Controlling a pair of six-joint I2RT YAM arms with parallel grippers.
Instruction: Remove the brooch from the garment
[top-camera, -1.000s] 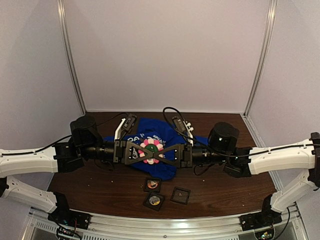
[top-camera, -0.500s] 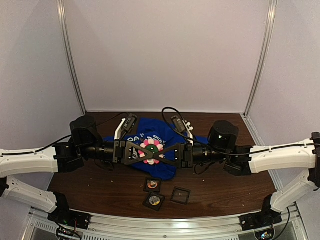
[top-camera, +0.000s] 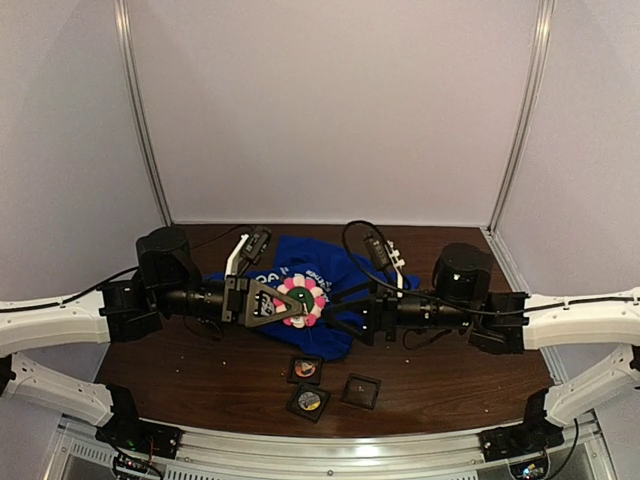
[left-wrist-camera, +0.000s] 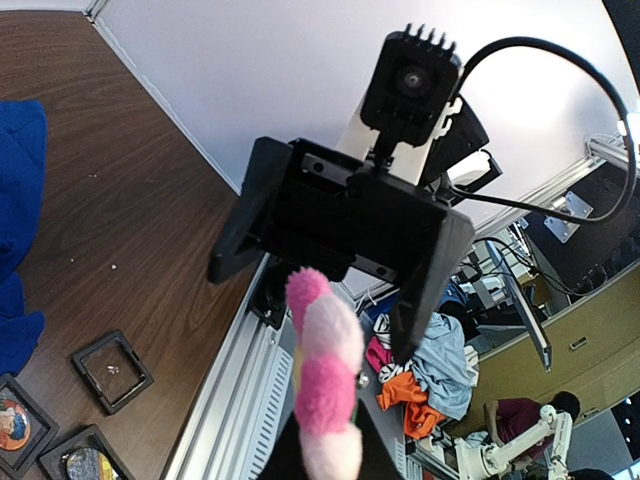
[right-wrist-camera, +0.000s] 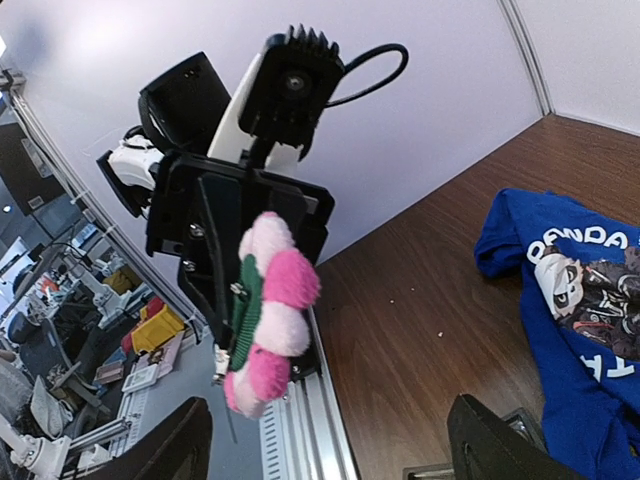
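Observation:
The brooch (top-camera: 300, 298) is a fluffy pink-and-white flower with a green back. My left gripper (top-camera: 287, 302) is shut on it and holds it in the air above the garment (top-camera: 335, 272), a blue T-shirt lying crumpled on the table. The left wrist view shows the brooch (left-wrist-camera: 325, 370) edge-on between my left gripper's (left-wrist-camera: 330, 445) dark fingers. My right gripper (top-camera: 338, 306) faces it from the right, open and not touching. In the right wrist view the brooch (right-wrist-camera: 270, 312) hangs clear of the garment (right-wrist-camera: 585, 300), and my right gripper (right-wrist-camera: 330, 425) stands wide.
Three small black square frames (top-camera: 305, 369) (top-camera: 309, 401) (top-camera: 360, 390) lie on the brown table in front of the shirt. A metal rail (top-camera: 330, 455) runs along the near edge. White booth walls close the back and sides.
My right gripper has opened, let go of the brooch and drawn back to the right. The left gripper stays shut on the brooch, which now shows in full.

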